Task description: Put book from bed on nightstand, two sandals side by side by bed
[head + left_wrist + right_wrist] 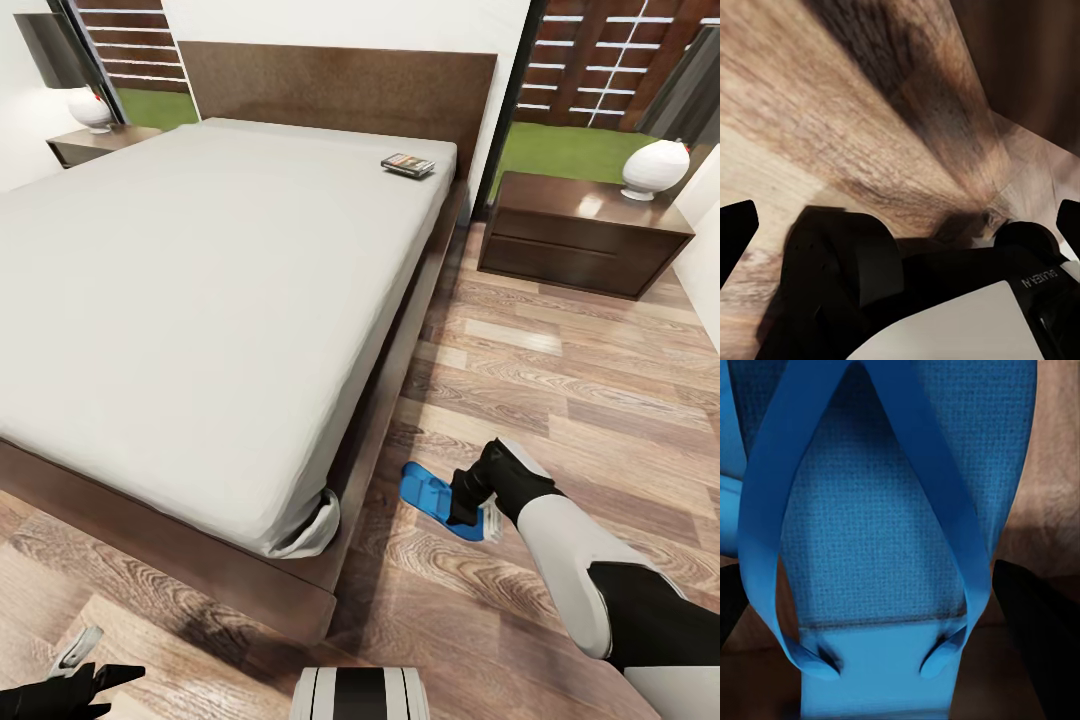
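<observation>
R gripper point(468, 515) over sandal point(425, 497)

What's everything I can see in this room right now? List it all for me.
bed: one, dark brown frame and headboard, light-grey mattress, at left.
book: one, dark cover, on the mattress near the headboard.
nightstands: two, dark brown, one on each side of the bed's head.
lamps: two, white, one on each nightstand.
sandal: one in the head view, bright blue, on the floor near the bed's foot corner.
floor: wood planks.
windows: dark-framed, behind the nightstands.
right gripper: black, down at the sandal.
left gripper: black, low over the floor.
</observation>
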Controlling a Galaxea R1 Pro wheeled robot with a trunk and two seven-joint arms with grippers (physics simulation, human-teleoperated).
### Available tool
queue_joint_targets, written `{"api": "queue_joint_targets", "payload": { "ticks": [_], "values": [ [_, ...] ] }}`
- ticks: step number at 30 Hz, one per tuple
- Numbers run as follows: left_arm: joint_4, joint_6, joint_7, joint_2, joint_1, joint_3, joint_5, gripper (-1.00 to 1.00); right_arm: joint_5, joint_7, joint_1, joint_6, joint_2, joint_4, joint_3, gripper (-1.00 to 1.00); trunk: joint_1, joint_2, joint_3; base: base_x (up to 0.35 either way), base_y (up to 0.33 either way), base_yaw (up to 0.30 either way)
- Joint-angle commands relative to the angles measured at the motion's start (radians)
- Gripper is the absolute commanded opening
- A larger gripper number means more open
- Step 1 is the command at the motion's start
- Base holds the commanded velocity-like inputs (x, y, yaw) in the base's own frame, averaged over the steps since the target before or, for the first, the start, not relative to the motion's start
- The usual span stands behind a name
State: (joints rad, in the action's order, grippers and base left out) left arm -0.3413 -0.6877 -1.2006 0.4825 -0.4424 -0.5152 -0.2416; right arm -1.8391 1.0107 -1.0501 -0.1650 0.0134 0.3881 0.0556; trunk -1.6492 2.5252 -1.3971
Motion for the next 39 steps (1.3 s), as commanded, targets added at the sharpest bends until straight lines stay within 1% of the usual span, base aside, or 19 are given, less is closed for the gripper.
{"api": "queue_joint_targets", "payload": {
  "ticks": [1,8,15,27,39],
  "values": [
    [-0.001,-0.009,-0.007,-0.001,-0.001,-0.008,-0.01,1.0,-0.004,0.001,0.0,-0.011,0.0,0.0,0.006,-1.0,0.0,0.0,-0.001,0.0,0.0,0.0],
    [-0.001,-0.009,-0.007,-0.002,-0.001,-0.009,-0.01,1.0,-0.006,-0.009,-0.001,0.0,0.001,-0.001,0.006,-1.0,0.0,0.0,-0.001,0.0,0.0,0.0],
    [-0.001,-0.009,-0.007,-0.002,-0.001,-0.008,-0.009,1.0,-0.016,-0.015,-0.001,0.052,0.003,-0.002,0.011,-1.0,0.0,0.0,-0.001,0.0,0.0,0.0],
    [-0.001,-0.009,-0.007,-0.004,-0.001,-0.007,-0.009,1.0,-0.014,-0.013,-0.001,0.07,0.0,-0.004,0.021,-1.0,0.0,0.0,-0.001,0.0,0.0,0.0],
    [-0.001,-0.008,-0.007,-0.002,-0.001,-0.006,-0.01,1.0,-0.019,-0.013,-0.001,0.062,-0.003,-0.005,0.028,-1.0,-0.005,0.003,-0.047,0.0,0.0,0.0]
  ]
}}
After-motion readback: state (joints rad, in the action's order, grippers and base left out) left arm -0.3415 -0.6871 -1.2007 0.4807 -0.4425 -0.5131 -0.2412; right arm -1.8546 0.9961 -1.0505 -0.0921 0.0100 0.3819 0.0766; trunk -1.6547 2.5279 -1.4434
